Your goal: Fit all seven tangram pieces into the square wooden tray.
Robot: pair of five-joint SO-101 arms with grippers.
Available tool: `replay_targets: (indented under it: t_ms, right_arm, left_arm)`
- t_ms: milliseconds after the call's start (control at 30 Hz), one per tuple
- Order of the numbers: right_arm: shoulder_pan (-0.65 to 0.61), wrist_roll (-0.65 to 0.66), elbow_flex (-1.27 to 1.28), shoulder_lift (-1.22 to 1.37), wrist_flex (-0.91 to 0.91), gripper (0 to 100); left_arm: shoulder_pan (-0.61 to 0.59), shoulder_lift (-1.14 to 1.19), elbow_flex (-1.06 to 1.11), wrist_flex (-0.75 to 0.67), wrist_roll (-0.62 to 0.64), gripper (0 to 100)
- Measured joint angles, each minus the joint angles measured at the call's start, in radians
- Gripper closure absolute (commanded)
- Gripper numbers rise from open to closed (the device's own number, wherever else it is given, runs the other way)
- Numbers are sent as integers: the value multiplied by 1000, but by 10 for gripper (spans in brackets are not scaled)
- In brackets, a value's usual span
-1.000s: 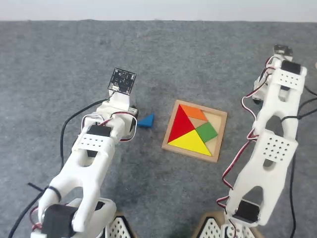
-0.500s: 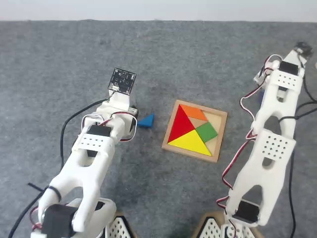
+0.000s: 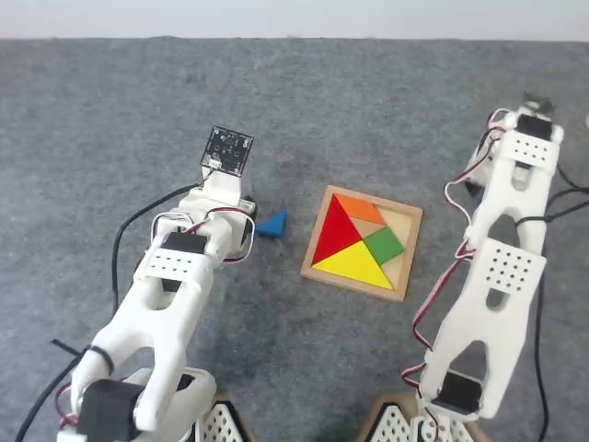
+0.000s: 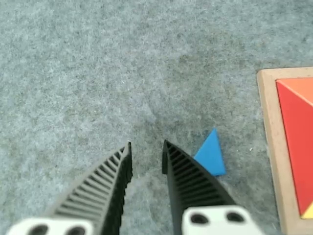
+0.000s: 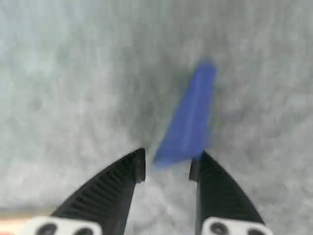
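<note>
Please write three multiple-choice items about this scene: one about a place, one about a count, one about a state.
1. Where does the blue triangle lie?
A) on the carpet, between the left tool and the tray
B) inside the tray
C) in the left tool's grip

2. How many coloured pieces lie in the tray?
A) two
B) four
C) seven

3. What is the state of the left tool?
A) shut on the triangle
B) shut, empty
C) open, empty

Answers:
1 A: the triangle rests on carpet beside the tool's tips.
2 B: red, orange, green and yellow pieces lie there.
3 C: its tips stand apart over bare carpet.
</note>
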Motion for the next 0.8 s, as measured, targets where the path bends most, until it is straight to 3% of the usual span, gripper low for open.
replay_targets:
  t_ms: [100,367,700,800]
  right_arm:
    - [11,37,-64,12,86,846]
    - [107,44,-101,12,83,848]
    - [104,60,-103,52,26,843]
    - [104,135,-110,54,12,843]
  left_arm:
    - [0,0,0,0,0,894]
    - [0,0,0,0,0,894]
    - [0,0,0,0,0,894]
    - [0,0,0,0,0,894]
